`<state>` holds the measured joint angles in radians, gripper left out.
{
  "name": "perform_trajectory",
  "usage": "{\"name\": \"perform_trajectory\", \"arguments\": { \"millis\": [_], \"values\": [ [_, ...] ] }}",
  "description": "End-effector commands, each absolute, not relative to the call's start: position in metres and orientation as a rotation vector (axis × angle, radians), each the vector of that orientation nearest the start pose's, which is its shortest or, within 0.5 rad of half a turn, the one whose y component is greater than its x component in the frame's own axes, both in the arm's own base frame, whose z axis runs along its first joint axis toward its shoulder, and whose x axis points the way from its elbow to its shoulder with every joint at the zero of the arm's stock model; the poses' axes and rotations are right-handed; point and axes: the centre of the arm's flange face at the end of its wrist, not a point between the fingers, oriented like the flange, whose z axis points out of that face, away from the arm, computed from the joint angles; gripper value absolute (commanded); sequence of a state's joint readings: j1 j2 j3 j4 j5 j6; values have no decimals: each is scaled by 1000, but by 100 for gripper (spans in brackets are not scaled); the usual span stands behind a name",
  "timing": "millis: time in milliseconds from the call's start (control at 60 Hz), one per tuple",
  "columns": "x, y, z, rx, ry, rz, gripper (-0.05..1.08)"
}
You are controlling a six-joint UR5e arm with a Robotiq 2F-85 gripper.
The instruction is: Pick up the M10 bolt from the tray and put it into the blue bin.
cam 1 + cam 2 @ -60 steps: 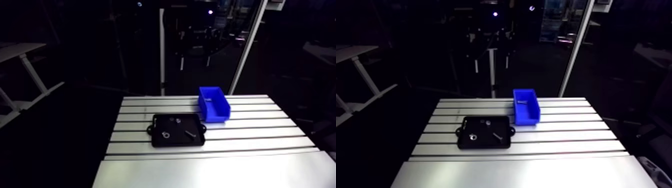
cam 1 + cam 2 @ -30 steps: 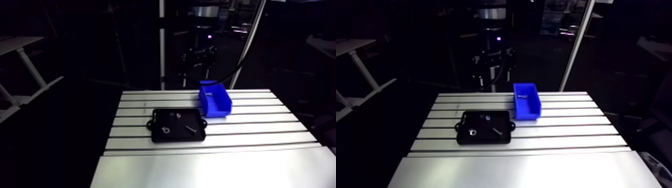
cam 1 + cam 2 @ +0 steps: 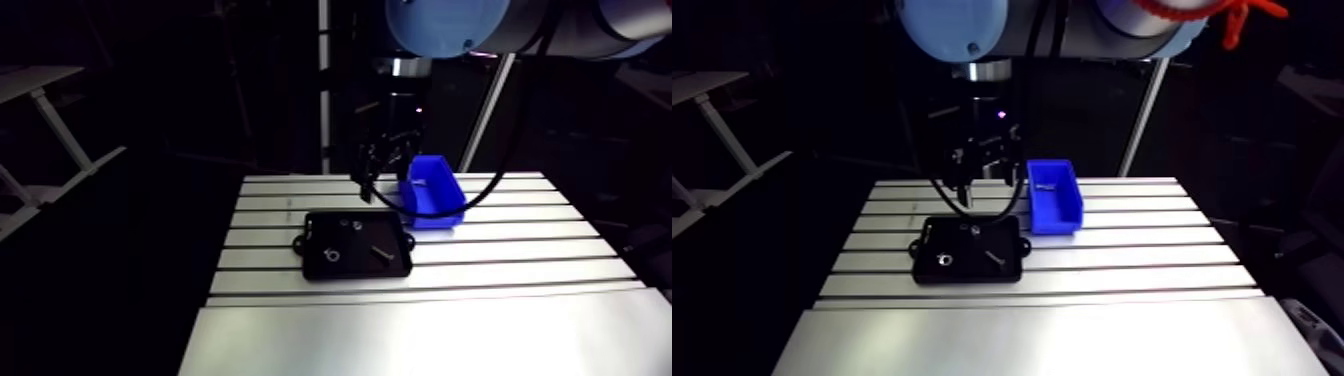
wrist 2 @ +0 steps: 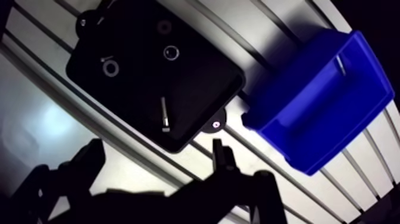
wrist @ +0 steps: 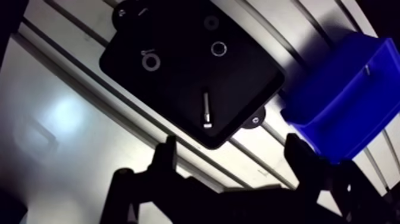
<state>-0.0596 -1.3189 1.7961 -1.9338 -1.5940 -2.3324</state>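
The gripper [image 5: 232,164] has come down closer to the table [image 5: 65,119] than just before, fingers spread and empty. Just ahead of it the bolt [image 5: 206,110] lies flat in the tray [image 5: 244,71], untouched. The bin [image 5: 339,113] stands beside the tray. Approach is under way; the grasp is not yet made.

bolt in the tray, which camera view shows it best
The wrist view: the bolt lies large and unobstructed on the black tray, head and shank distinct. The arm view shows it only as a tiny pale sliver in the tray.
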Motion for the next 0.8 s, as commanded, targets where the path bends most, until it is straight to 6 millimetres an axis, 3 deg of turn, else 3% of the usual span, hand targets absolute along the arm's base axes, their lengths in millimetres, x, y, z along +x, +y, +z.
{"name": "perform_trajectory", "arguments": {
  "millis": [17, 117, 467, 800],
  "values": [
    [-541, -99, 266, -1112, 2816, -41, 18],
    [-537, -100, 256, -1119, 2816, -39, 29],
    [-527, -100, 233, -1148, 2820, -30, 45],
    [-523, -100, 213, -1143, 2806, -41, 53]
  ]
}}
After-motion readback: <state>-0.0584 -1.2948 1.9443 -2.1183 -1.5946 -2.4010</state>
